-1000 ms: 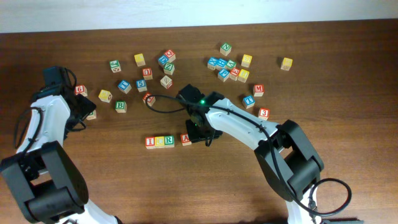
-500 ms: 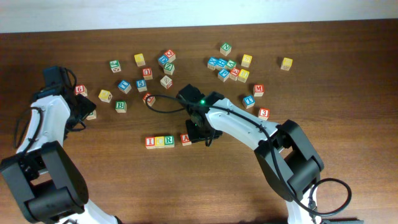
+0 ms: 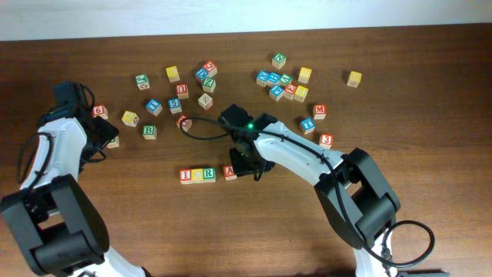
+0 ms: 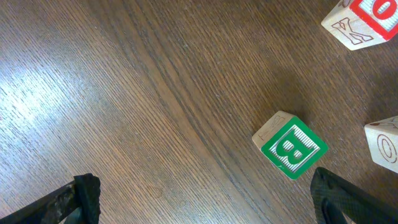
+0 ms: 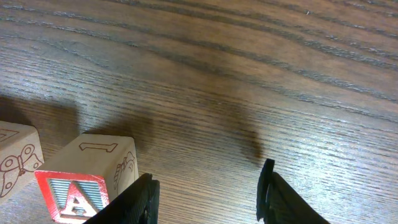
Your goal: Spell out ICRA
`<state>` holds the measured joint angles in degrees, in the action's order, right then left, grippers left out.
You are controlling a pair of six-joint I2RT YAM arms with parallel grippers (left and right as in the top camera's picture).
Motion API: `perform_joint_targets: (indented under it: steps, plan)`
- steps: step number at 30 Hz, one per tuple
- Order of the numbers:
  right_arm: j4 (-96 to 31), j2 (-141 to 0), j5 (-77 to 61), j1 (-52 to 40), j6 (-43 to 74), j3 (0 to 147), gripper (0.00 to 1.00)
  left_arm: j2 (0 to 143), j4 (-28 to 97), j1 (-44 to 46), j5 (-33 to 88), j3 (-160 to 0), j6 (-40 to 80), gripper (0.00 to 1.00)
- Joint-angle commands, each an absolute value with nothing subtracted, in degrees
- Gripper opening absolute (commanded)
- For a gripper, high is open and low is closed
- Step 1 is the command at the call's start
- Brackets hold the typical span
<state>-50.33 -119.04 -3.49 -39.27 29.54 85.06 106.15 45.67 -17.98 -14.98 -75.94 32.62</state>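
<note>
No change vs prior frames; both arms static.
I-C-R row [image 3: 197, 175] on bench [image 3: 154, 227]; A cube [image 3: 229, 172] just right of R, small gap, prob. to finish word; R fingers [image 5: 144, 200] apart, empty, beside A; L fingers [image 4: 87, 198] wide, empty, near B cube [image 4: 290, 149].

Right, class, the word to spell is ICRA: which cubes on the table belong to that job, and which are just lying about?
For the job: I cube, C cube, R cube, A cube.
Lying about, among others: green B cube, M cube, 3 cube, Z cube, yellow cube.
</note>
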Motion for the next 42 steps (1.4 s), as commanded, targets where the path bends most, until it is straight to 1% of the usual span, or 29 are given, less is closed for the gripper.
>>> perform_joint_targets:
  steps: [1, 13, 27, 42]
  plan:
    - [-50.4, -118.7, -2.8, -39.7, 29.4, 84.8, 0.43, 104.9, 45.7, -18.1, -15.2, -75.7, 32.8, 0.99]
    - [-50.6, -118.7, -4.5, -39.8, 29.5, 84.8, 0.43, 104.9, 45.7, -18.1, -15.2, -75.7, 32.8, 0.99]
    - [-50.6, -118.7, -10.6, -39.8, 29.5, 84.8, 0.43, 104.9, 45.7, -18.1, -15.2, -75.7, 32.8, 0.99]
    - [-50.6, -118.7, -11.9, -39.8, 29.5, 84.8, 0.43, 104.9, 45.7, -18.1, -15.2, -75.7, 32.8, 0.99]
